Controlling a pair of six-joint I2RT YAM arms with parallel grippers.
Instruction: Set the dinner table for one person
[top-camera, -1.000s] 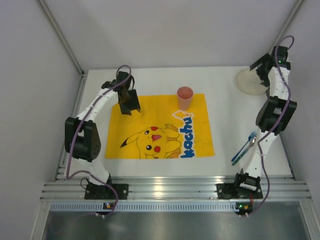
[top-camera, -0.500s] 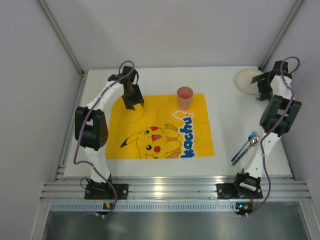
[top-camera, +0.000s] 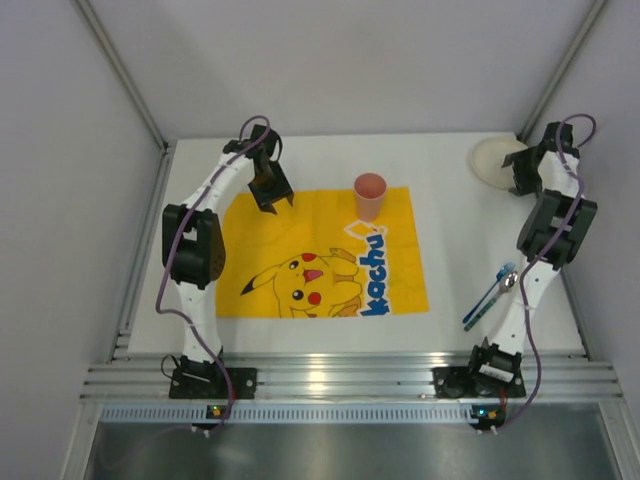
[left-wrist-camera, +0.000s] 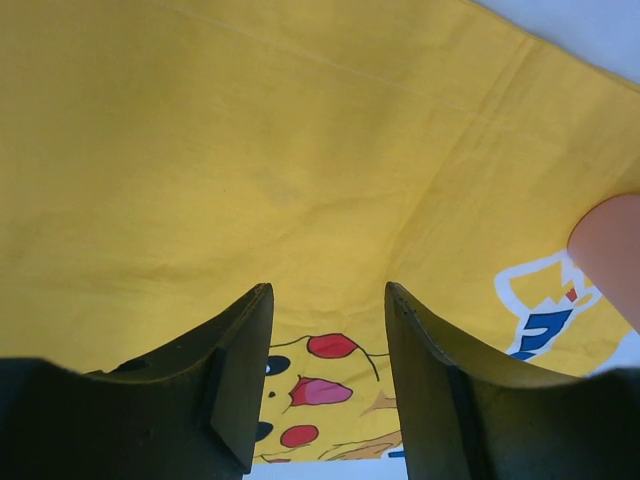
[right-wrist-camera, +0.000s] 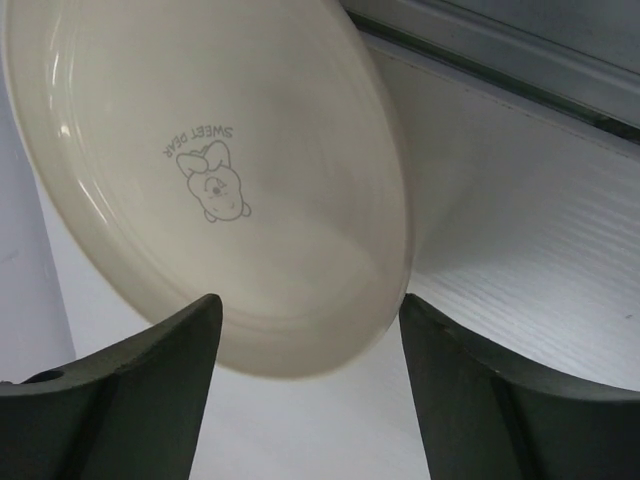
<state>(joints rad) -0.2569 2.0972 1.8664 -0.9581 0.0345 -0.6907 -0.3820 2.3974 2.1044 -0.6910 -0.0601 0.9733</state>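
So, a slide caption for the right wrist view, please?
Open right gripper at the rim of a cream plate on the dinner table.

Desk (top-camera: 450, 240) count: one mat (top-camera: 300, 215), one cup (top-camera: 369, 195), one plate (top-camera: 490, 160). Blue-handled cutlery (top-camera: 488, 300): one piece or two, cannot tell.

White bench (top-camera: 455, 215), yellow placemat (top-camera: 300, 225) left of middle, cream plate (top-camera: 490, 160) far-right corner, blue-handled spoon (top-camera: 487, 300) near right edge
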